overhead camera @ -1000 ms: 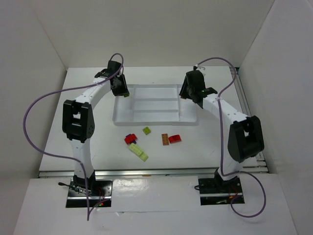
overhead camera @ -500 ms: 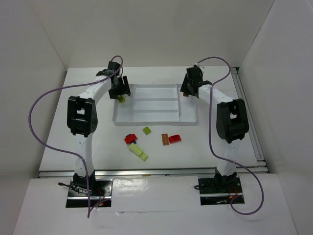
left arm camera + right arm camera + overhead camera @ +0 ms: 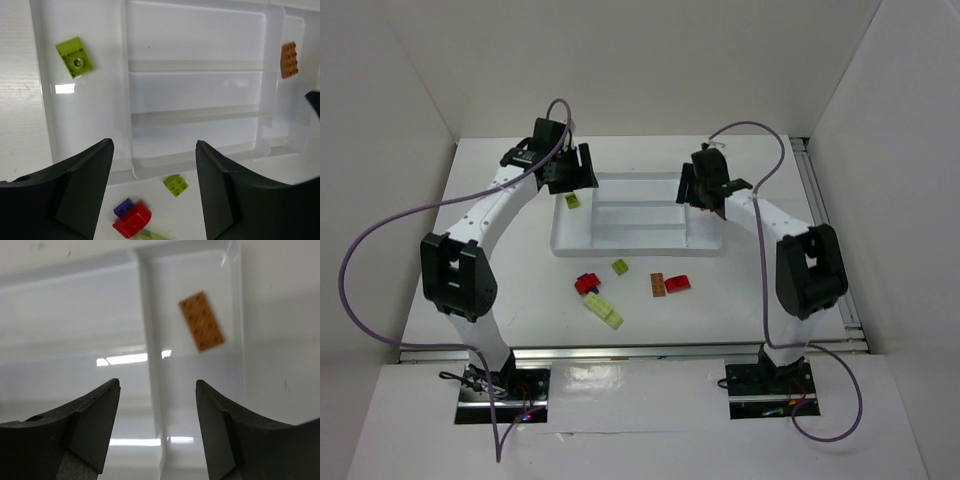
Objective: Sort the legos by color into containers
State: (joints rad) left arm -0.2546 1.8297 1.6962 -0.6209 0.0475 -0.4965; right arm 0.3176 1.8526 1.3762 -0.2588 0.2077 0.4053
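Tools (image 3: 154, 145) (image 3: 157, 383) both agape, empty.

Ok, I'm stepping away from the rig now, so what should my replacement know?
Left gripper: open, empty, above the tray. Right gripper: open, empty, above it too.
Done: sorted yellow-green brick in the left end compartment, sorted orange brick in the right end one.
Left on the table: red-and-purple pair, small yellow-green brick, long yellow-green brick, loose orange brick, red brick.
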